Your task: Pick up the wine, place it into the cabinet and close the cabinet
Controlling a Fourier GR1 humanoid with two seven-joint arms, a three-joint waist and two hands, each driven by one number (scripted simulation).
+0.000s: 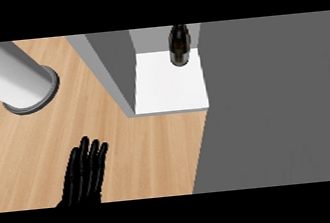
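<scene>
Wine: dark glass wine bottle [179, 45] upright on the white cabinet floor [171, 85], at the back.
My left hand [85, 172]: fingers straight, holding nothing, over the wooden counter [150, 155].
Around: grey cabinet door [278, 102] right; pale cylinder [13, 80] upper left.

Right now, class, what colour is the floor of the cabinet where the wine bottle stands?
White, seen in the head view: cabinet floor under the dark wine bottle.

We see only our left hand [85, 171], black and rising from the lower edge of the head view, left of centre. It rests open, fingers straight, held close together and pointing up the frame, tilted slightly to the right. It holds nothing. Its forearm does not show, and our right hand and arm are out of view.
</scene>
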